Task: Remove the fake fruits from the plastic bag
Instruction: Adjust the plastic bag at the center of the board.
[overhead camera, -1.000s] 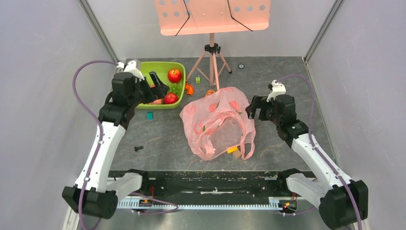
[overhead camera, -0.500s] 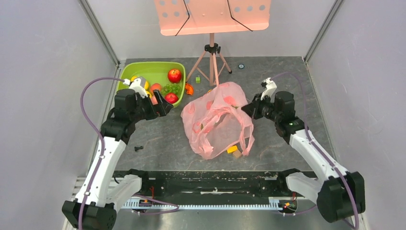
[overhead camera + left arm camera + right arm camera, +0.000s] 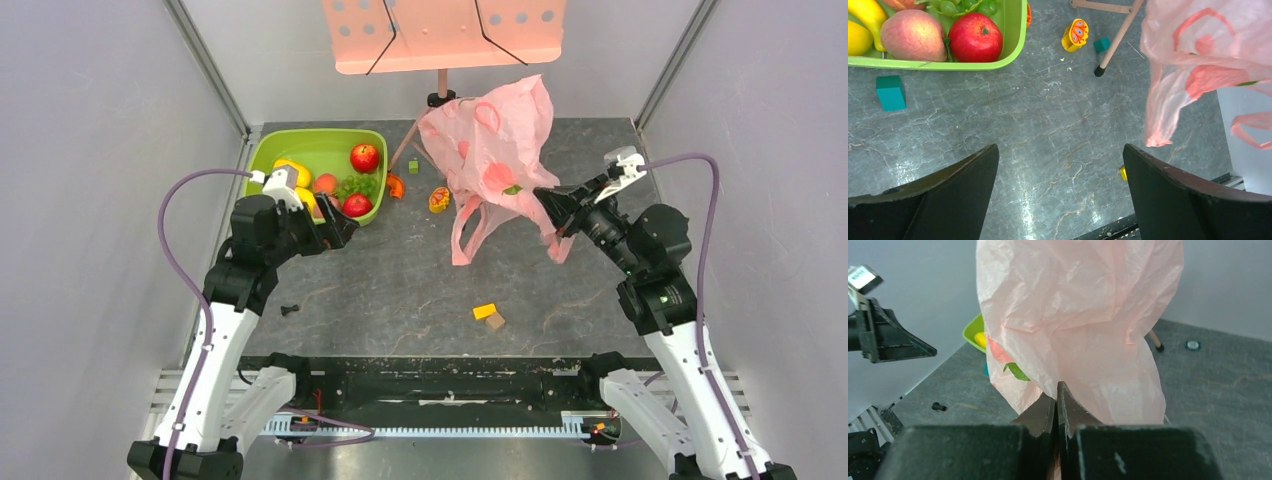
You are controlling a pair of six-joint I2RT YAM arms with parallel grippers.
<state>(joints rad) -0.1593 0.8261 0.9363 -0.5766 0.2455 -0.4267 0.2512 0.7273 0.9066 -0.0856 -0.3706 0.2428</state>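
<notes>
Basin point(image 3: 325, 148) w/ 2 red apples point(image 3: 365, 157), peach point(image 3: 913, 35), banana point(image 3: 868, 12), grapes point(image 3: 963, 6); pink bag point(image 3: 490, 130) aloft in pinched-together R gripper point(image 3: 545, 199); L gripper point(image 3: 1060, 147) apart.

The table point(image 3: 400, 290) is bare in the middle between the arms, open from either side. Toward the front, two cubes point(image 3: 484, 311) sit close together. The bag point(image 3: 490, 130) hangs in the air at the right rear, covering two legs of the stand point(image 3: 440, 45). The basin point(image 3: 262, 160) fills the left rear corner. A teal block point(image 3: 890, 92) lies just beside its near wall, and a toy point(image 3: 438, 199) lies between basin and bag.
</notes>
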